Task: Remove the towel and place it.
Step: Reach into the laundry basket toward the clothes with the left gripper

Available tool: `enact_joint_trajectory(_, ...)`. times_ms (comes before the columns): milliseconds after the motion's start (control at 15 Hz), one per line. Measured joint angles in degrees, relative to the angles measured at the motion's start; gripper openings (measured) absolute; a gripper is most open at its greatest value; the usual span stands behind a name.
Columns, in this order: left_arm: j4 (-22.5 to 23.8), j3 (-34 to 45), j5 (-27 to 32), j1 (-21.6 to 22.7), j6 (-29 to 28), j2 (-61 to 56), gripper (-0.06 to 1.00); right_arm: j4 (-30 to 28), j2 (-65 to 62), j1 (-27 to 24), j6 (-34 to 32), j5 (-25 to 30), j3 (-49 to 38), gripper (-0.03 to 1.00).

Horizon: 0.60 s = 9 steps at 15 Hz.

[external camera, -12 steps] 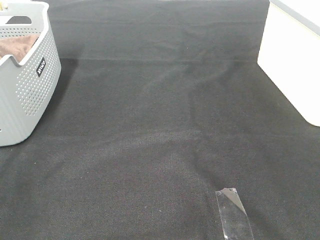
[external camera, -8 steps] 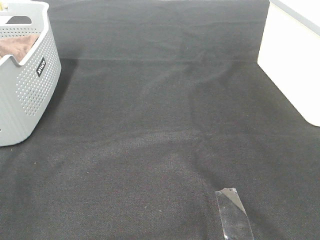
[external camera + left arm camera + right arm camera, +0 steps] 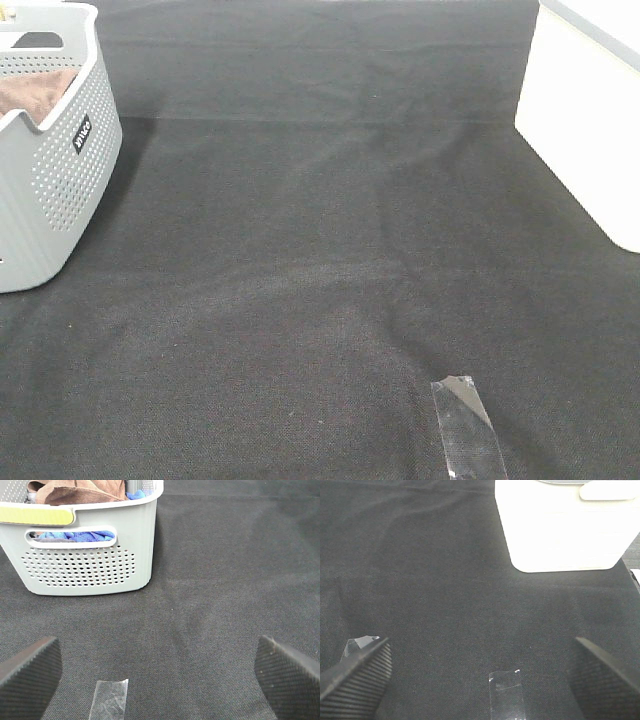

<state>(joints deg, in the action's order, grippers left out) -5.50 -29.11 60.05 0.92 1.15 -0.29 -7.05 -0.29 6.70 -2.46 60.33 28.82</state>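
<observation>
Currently left hand [image 3: 159, 670] and right hand [image 3: 480, 670] wide, empty.
Brown towel [image 3: 30, 92] in basket [image 3: 60, 170], upper left; lifting may drag out blue cloth [image 3: 75, 534] beneath.

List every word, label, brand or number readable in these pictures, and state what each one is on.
Black label with white letters, on the side of the gray basket: too small and tilted to read.
No other text: none shows on the towel, the white bin, the tape strip or the black cloth, in any view.
</observation>
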Motion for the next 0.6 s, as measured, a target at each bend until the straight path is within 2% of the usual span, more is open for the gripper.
enact_joint_trajectory(267,0.0,0.0,0.0,0.0,0.0,0.0,0.99,0.17,0.0,0.0,0.0,0.0,0.0,0.91)
enact_joint_trajectory(600,0.0,0.0,0.0,0.0,0.0,0.0,0.99,4.07,0.0,0.0,-0.23,0.0,0.0,0.91)
